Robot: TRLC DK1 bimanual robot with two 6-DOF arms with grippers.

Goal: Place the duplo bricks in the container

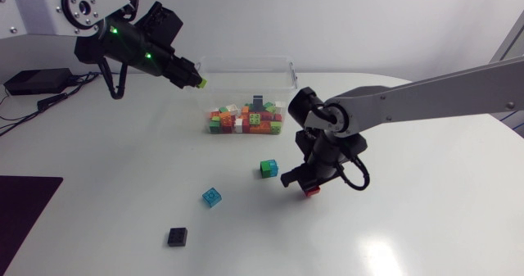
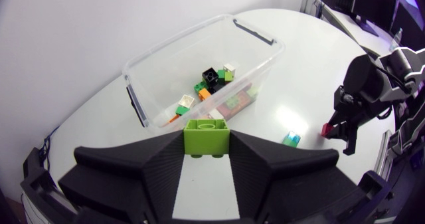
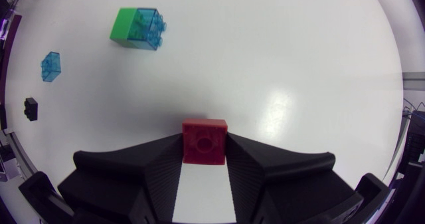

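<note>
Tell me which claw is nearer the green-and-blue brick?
Right. The right gripper, holding a red brick, is beside the green-and-blue brick; the left gripper, holding a lime brick, is by the container.

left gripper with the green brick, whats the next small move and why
Probably ease the left gripper forward until it is over the container. It is shut on the green brick, and the left wrist view shows the open container just ahead of it, not yet under it.

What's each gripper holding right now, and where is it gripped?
The left gripper holds a lime brick by two opposite sides. The right gripper holds a red brick the same way.
</note>
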